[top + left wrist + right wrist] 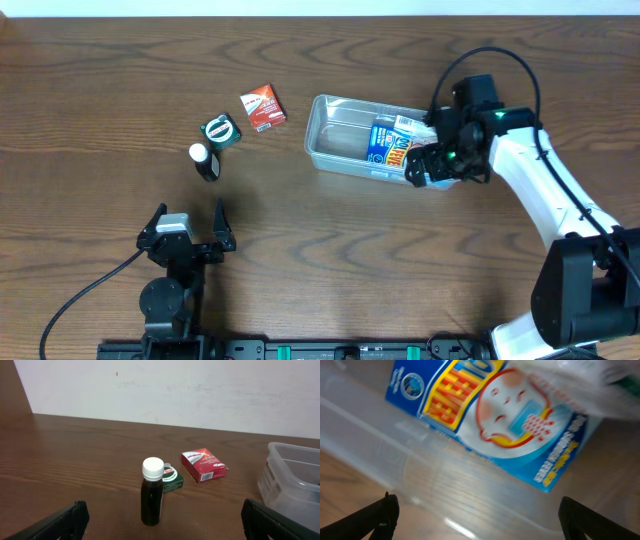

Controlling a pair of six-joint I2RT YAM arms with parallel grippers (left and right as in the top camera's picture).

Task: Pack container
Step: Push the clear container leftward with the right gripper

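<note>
Container (pixel 338 132), long axis 9-to-3, lay at the table's 2 o'clock. The right gripper (pixel 425 168), jaws released, hung over its 3 o'clock end. The left gripper (pixel 188 213), released and empty, faced the bottle (pixel 205 160) at 12.

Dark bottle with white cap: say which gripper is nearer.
Left. The left gripper sits open just short of the bottle; the right gripper hovers over the container, far off.

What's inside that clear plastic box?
The box holds a blue packet with yellow and red print, a white wrapper partly over it. The right end effector covers that corner, hiding anything beneath.
</note>
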